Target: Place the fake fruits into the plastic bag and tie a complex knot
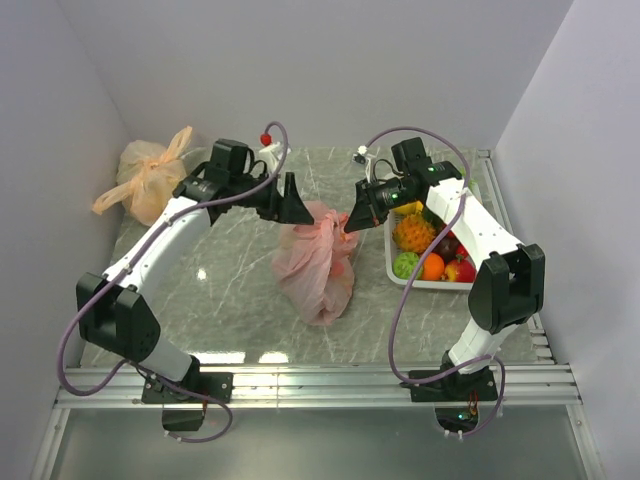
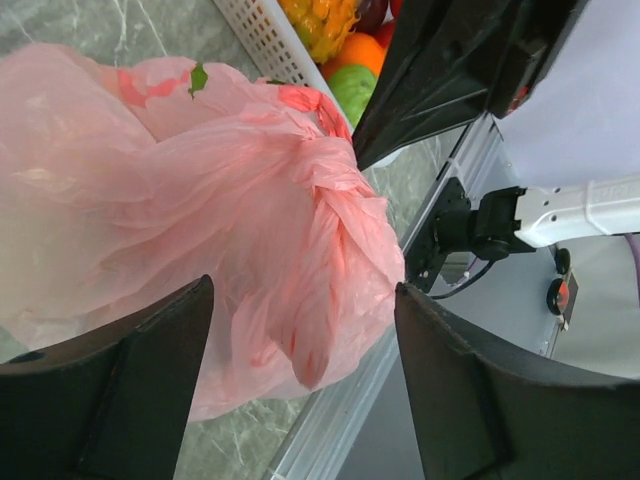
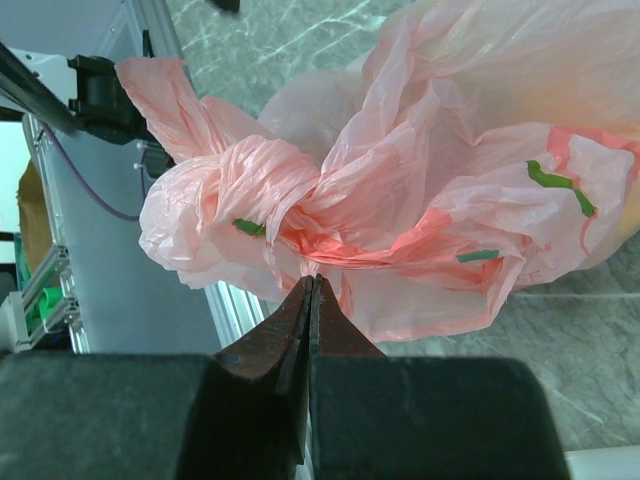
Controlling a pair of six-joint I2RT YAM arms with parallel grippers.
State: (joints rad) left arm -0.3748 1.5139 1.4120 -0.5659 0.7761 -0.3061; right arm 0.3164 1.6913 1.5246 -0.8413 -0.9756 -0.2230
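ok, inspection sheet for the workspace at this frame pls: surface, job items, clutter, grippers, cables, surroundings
Surface: grey marble-look table.
Job's things: pink plastic bag mid-table, top twisted into a knot; fake fruits sit in the white basket on the right; bag contents unclear.
Clutter: pale orange knotted bag, far left corner.
Grippers: left gripper open at the bag's top; right gripper shut on the knot.
Cables: purple cables loop along both arms, off the bag.
Surroundings: plain walls; aluminium rail at near edge.
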